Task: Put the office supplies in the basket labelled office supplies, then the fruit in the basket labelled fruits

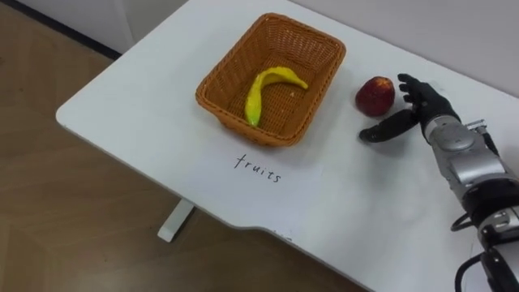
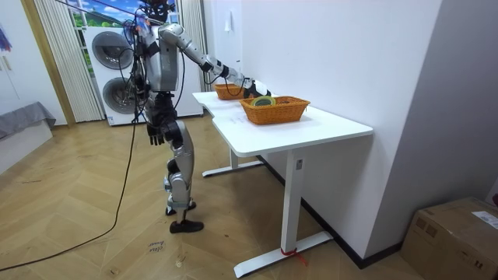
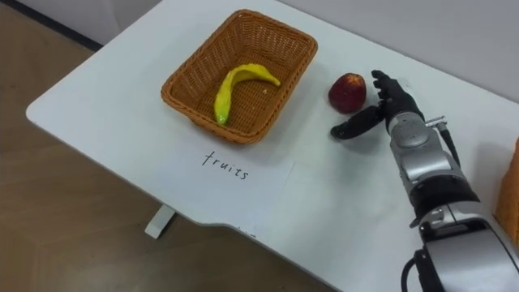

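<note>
We see the right hand point(image 1: 418, 112) just beside the red apple point(image 1: 375, 96) on the white table point(image 1: 138, 105), fingers spread wide, holding nothing; a banana point(image 1: 263, 88) lies in the wicker basket point(image 1: 231, 65); the left hand point(image 2: 156, 134) hangs low, and its fingers are open.

white table point(image 1: 122, 105) | on it: wicker basket point(image 1: 225, 75), red apple point(image 1: 375, 96), paper label point(image 1: 261, 169), second basket point(image 2: 276, 113)

One banana point(image 1: 261, 89) and one apple point(image 1: 375, 96) are counted. Two baskets are counted: one basket point(image 1: 233, 65) near the tabletop's point(image 1: 138, 109) far edge, and a second basket point(image 2: 276, 110) in the room view. One paper label point(image 3: 243, 186) is counted at the front edge.
</note>
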